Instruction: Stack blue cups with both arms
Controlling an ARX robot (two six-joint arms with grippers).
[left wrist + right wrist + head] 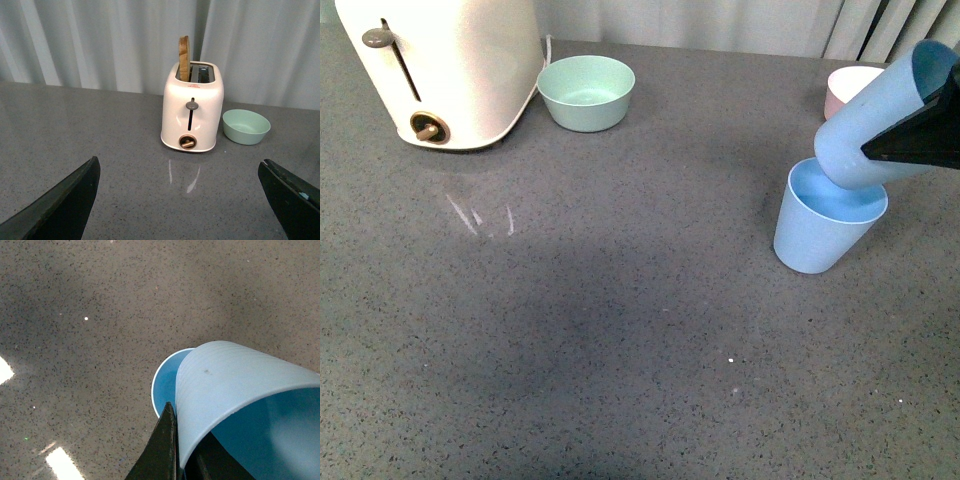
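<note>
In the front view the right gripper [920, 135] clasps a tilted blue cup [875, 120], base at the mouth of the upright blue cup [820, 230] standing far right, while the left wrist view shows the left gripper [177, 167] gaping empty, and the right wrist view shows a finger [165, 450] pinching the tilted cup's rim.

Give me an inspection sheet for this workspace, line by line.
Surface: grey speckled counter, white scuffs in front of the toaster.
Job's things: upright blue cup on the counter; tilted blue cup with its base at the upright one's mouth, not yet nested.
Clutter: toaster holding a slice; mint-green bowl; pink bowl.
Grippers: right gripper shut on the tilted blue cup; left gripper open, empty.
Cables: pale cord beside the toaster.
Surroundings: pale curtain behind.
</note>
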